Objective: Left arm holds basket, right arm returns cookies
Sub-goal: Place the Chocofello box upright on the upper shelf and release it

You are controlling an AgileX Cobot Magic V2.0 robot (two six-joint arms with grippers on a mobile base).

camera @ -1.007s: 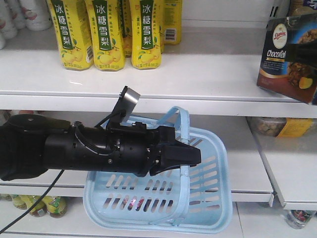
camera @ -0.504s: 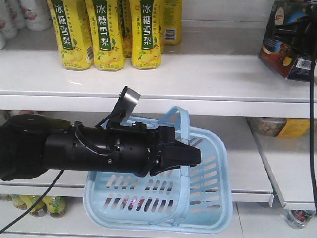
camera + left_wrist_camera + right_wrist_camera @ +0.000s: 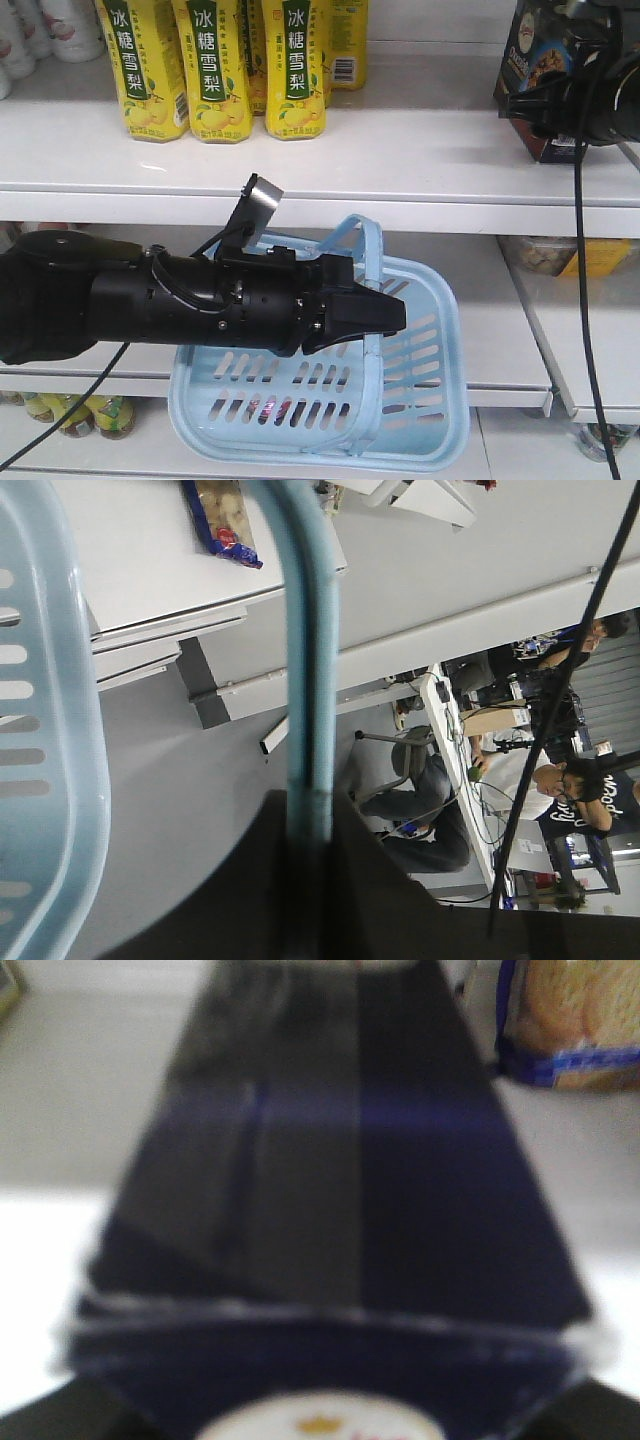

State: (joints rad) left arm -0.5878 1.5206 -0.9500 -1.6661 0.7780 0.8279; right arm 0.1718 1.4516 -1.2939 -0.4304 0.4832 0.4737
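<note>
My left arm [image 3: 150, 305] reaches in from the left. Its gripper [image 3: 385, 315] is shut on one hoop handle [image 3: 310, 630] of the light blue basket [image 3: 420, 420], which hangs in front of the lower shelves. The handle runs straight between the dark jaws in the left wrist view. At the top right, my right gripper [image 3: 525, 102] is shut on the cookies [image 3: 535, 55], a dark navy carton over the right end of the top shelf [image 3: 400, 160]. The blurred carton [image 3: 350, 1210] fills the right wrist view. I cannot tell whether it touches the shelf.
Yellow drink bottles [image 3: 215, 70] stand in a row on the top shelf's left half. A biscuit packet [image 3: 570, 1020] lies behind the carton. The right arm's cable [image 3: 580, 300] hangs down the right side. Packets [image 3: 560, 255] and jars [image 3: 85, 415] fill the lower shelves.
The right arm has moved left along the top shelf with the cookie carton, turning it, and now stands in front of it. The left arm and basket have not moved.
</note>
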